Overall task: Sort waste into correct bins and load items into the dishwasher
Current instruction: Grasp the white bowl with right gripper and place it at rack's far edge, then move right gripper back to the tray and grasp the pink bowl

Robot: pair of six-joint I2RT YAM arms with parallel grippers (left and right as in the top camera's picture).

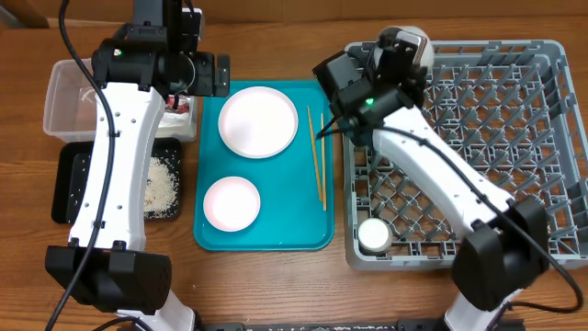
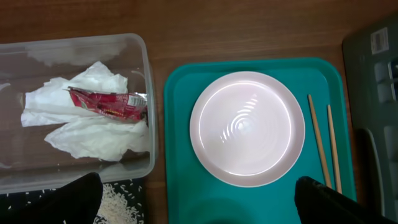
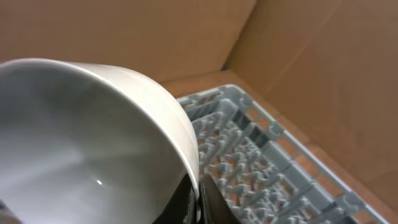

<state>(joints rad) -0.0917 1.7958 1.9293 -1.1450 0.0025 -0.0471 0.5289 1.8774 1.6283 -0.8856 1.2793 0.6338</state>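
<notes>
The right pincer [image 3: 198, 202] is gripping a pale bowl [image 3: 93, 143], its fingers closed across the rim, and is holding it tilted above the far left corner of the grey dish rack [image 1: 496, 119]. To do this step well, the bowl is probably best lowered on edge between two rows of pegs and released only once the pegs are bearing it. A rim pinch is a narrow hold, so a slow descent without twisting looks advisable. The safer slot is one apart from the small white cup [image 1: 374, 235], which is sitting in the rack's near left corner. The left pincer [image 2: 199, 196] is hanging wide open and empty above the strip between the clear tub [image 2: 149, 112] and the teal tray [image 1: 266, 234]. The tub is holding crumpled white napkins [image 2: 93, 134] with a red foil wrapper [image 2: 102, 102] lying on them. The black tray [image 1: 69, 184], just beside the tub's near side, is carrying a patch of loose rice [image 1: 163, 184]. The teal tray is carrying the round white plate [image 1: 257, 121] at its far end, a small bowl [image 1: 231, 203] at its near end, and two chopsticks [image 1: 318, 161] lying side by side along its right edge. All these containers are resting on the wooden worktop [image 1: 276, 285].
</notes>
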